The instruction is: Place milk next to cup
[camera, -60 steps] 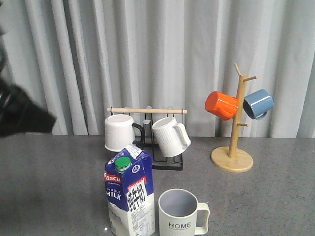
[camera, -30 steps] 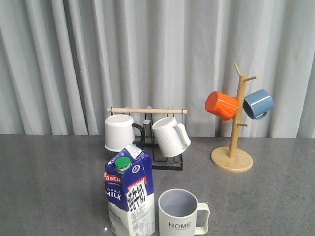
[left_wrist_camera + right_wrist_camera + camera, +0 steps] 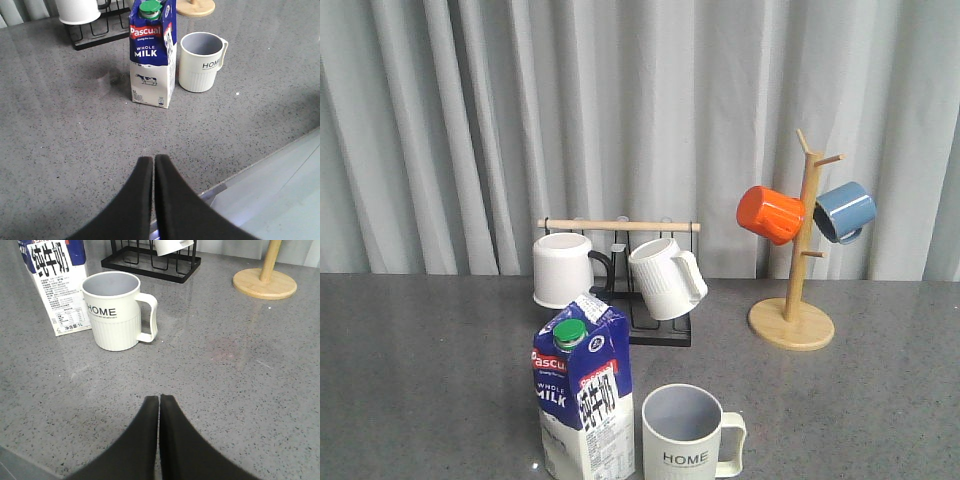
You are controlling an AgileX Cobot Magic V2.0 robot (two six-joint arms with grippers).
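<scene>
Evidently the placing step looks complete: milk [image 3: 582, 398] stands upright on the bench [image 3: 420, 380] just beside cup [image 3: 686, 433]. Left pincer [image 3: 153, 165] and right pincer [image 3: 159, 404] clenched, empty, well apart from both; no further move required.

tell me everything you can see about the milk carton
The milk is a tall gable-top carton, blue on top and white below, of coated card by its look. It has a green round cap, a red Pascual band, WHOLE MILK lettering and a small cow picture. It stands upright, cap on, on the grey table just beside the cup, a narrow gap between them. No gripper touches it.
</scene>
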